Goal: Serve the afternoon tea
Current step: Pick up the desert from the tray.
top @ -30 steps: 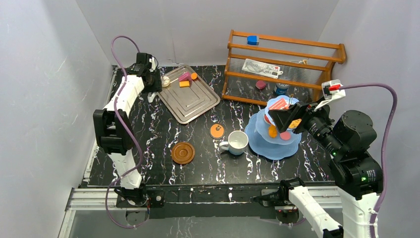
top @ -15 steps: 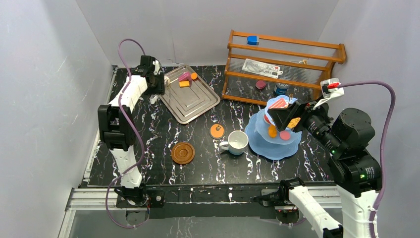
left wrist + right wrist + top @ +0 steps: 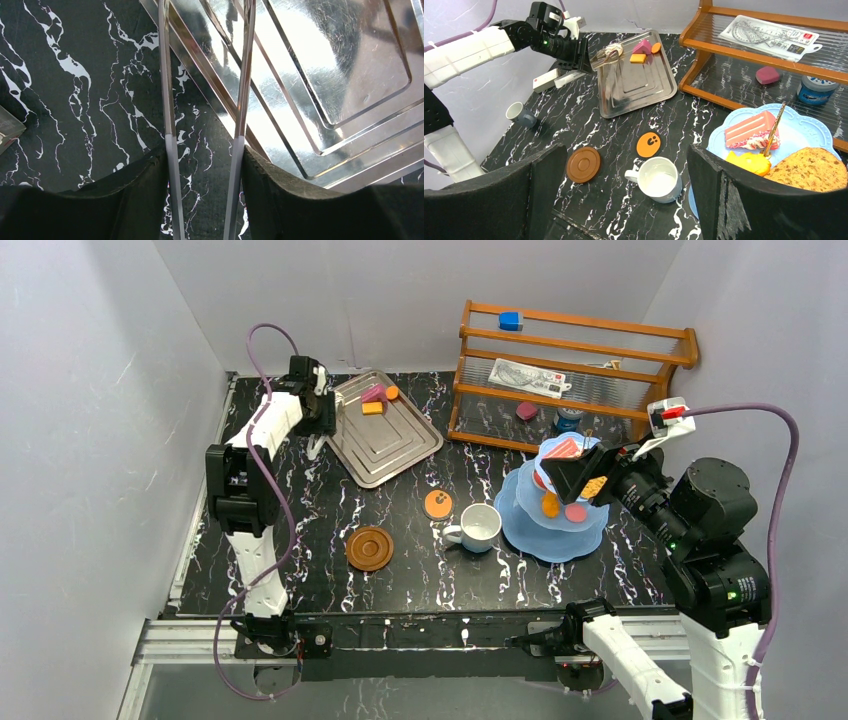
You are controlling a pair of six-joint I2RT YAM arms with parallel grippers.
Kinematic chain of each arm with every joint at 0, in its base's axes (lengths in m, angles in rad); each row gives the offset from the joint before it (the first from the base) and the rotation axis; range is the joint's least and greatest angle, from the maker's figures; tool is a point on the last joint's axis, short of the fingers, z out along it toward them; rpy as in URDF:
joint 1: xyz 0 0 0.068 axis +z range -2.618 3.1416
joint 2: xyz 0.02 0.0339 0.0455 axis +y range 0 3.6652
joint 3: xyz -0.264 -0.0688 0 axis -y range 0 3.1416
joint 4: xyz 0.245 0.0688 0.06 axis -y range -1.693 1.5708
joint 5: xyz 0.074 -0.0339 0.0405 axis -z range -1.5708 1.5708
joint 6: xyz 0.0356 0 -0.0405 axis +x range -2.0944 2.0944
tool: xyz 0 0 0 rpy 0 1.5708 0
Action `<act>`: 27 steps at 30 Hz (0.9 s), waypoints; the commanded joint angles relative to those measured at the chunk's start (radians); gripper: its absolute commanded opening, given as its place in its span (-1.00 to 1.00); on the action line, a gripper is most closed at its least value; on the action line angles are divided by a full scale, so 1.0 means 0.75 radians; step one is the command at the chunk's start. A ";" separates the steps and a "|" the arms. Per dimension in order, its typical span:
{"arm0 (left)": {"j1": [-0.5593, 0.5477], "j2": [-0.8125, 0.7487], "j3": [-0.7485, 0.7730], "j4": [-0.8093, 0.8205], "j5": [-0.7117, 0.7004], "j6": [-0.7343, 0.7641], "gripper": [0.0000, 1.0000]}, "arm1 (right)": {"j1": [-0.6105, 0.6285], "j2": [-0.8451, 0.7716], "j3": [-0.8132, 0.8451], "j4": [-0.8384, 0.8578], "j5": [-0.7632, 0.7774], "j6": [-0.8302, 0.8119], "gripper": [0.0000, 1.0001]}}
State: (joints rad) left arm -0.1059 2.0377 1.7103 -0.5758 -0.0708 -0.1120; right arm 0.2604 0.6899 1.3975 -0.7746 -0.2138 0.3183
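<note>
The left gripper point(image 3: 202, 165) is clamped on the metal tongs point(image 3: 241, 75), whose arms reach ahead of its fingers over the edge of the silver tray point(image 3: 320, 65). The right gripper point(image 3: 624, 180) has its fingers apart and empty; the white mug point(image 3: 656, 181) shows between them, and the light-blue stand point(image 3: 804, 135) is just beside one finger

A robot lab's test cell: plain pale panels point(image 3: 100, 390) enclose a black marble-patterned counter point(image 3: 310, 510), with a cabled left arm point(image 3: 245, 455) and right arm point(image 3: 715, 540) bolted to a metal rail point(image 3: 420, 632) at its near edge.
</note>
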 commanded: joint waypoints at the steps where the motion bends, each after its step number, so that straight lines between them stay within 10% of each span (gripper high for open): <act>1: 0.000 -0.015 0.070 0.027 -0.038 0.018 -0.01 | 0.000 0.013 0.049 0.086 0.006 -0.003 0.97; 27: -0.002 -0.128 0.033 -0.004 0.020 0.011 -0.37 | 0.000 0.003 0.015 0.099 0.014 -0.005 0.97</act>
State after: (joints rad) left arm -0.1066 2.0495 1.7378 -0.5697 -0.0666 -0.1017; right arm 0.2604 0.7029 1.3987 -0.7738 -0.2119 0.3172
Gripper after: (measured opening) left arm 0.443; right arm 0.985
